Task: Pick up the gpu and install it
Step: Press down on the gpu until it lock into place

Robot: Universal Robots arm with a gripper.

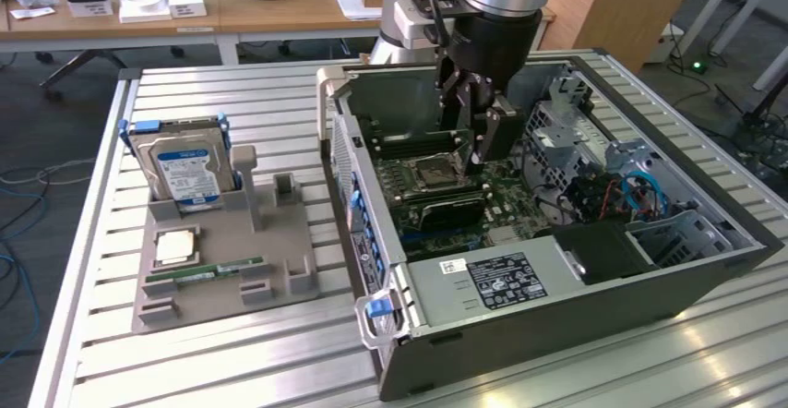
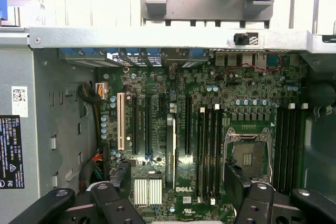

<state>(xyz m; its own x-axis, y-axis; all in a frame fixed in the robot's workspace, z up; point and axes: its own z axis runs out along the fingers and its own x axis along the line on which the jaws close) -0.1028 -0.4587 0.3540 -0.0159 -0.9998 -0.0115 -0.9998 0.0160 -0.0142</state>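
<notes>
The gripper is held wide apart and empty inside the case. The gpu is seen standing on the board, so little is left.

hard drive upright in grey holder

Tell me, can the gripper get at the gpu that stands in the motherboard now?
Probably yes. The open gripper hangs inside the computer case, just above the gpu. The case's side is off, and nothing appears to lie between the fingers and the card.
</notes>
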